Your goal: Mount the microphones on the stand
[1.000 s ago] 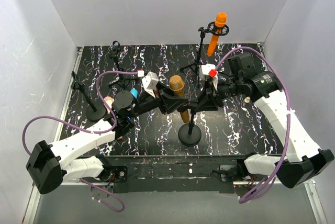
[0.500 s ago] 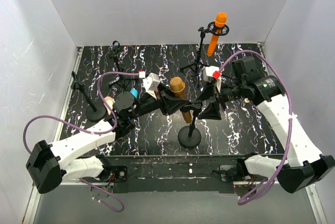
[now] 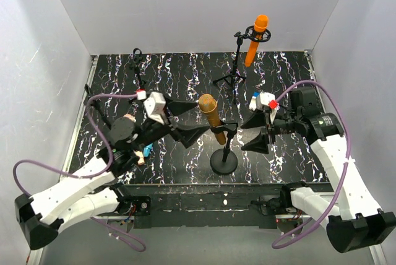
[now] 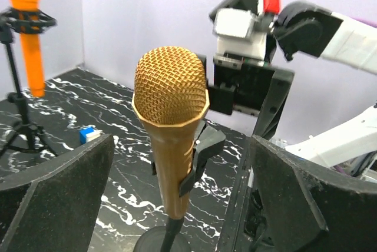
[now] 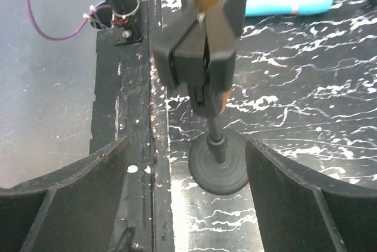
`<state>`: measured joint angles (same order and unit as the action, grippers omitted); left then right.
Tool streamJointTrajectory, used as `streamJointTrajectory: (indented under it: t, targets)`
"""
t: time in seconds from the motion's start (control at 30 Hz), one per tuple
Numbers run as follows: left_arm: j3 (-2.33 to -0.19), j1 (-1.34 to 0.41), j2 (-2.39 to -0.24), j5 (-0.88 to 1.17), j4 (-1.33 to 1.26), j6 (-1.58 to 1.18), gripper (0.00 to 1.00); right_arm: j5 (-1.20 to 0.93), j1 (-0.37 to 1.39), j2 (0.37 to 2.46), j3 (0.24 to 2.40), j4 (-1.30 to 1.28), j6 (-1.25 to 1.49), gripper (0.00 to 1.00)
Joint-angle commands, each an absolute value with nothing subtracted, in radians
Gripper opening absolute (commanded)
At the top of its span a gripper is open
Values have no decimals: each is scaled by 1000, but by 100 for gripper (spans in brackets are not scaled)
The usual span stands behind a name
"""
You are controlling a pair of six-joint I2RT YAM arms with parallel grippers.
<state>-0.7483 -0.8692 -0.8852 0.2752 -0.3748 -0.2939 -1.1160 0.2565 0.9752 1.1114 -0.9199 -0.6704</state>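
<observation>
**Both jaws wide, the gold microphone standing clipped between them**

Far left, a bare black stand [image 3: 93,100] leaned near the wall, and a second thin black stand with an empty clip [image 3: 136,53] stood behind it. My left arm lay across that side and blocked much of it. Of the pale pink-beige microphone [image 3: 128,117] only a sliver showed beside my arm. The light blue microphone [image 5: 288,3] lay flat on the table, mostly under my arm from above and partly hidden behind the gold one and its clip in my right wrist view.

My left gripper [image 3: 197,118] had its jaws spread, one finger on each side of the gold-bronze microphone with the mesh head [image 4: 171,116], touching nothing. That microphone sat head up in the clip of the black round-based stand [image 3: 223,161], at the middle of the table near the front. A small blue-and-white block [image 4: 88,134] sat on the table past it.

Behind and to the right, the orange microphone [image 3: 257,39] hung in the clip of the black tripod stand [image 3: 232,79]. My right gripper [image 3: 244,136] faced the round-based stand from the right, jaws also spread and holding nothing. From that wrist the gold head was cut off at the top.

The black tabletop with white marble veins [image 3: 185,67] was boxed in by plain white walls [image 3: 185,5].
</observation>
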Motion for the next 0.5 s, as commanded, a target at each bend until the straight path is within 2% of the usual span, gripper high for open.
streamJointTrajectory:
  t: [0.0, 0.17, 0.3, 0.47]
  targets:
    - [-718, -871, -721, 148, -146, -221, 98, -1216, 249, 948, 1003, -812, -701, 82]
    - [-724, -870, -571, -38, 127, -222, 98, -1233, 270, 986, 979, -709, -649, 74]
    - [-735, -870, -480, -115, 314, -238, 98, -1195, 316, 1012, 970, -603, -551, 71]
    - [-640, -870, -342, -135, 345, -392, 98, -1169, 367, 1012, 945, -557, -505, 71]
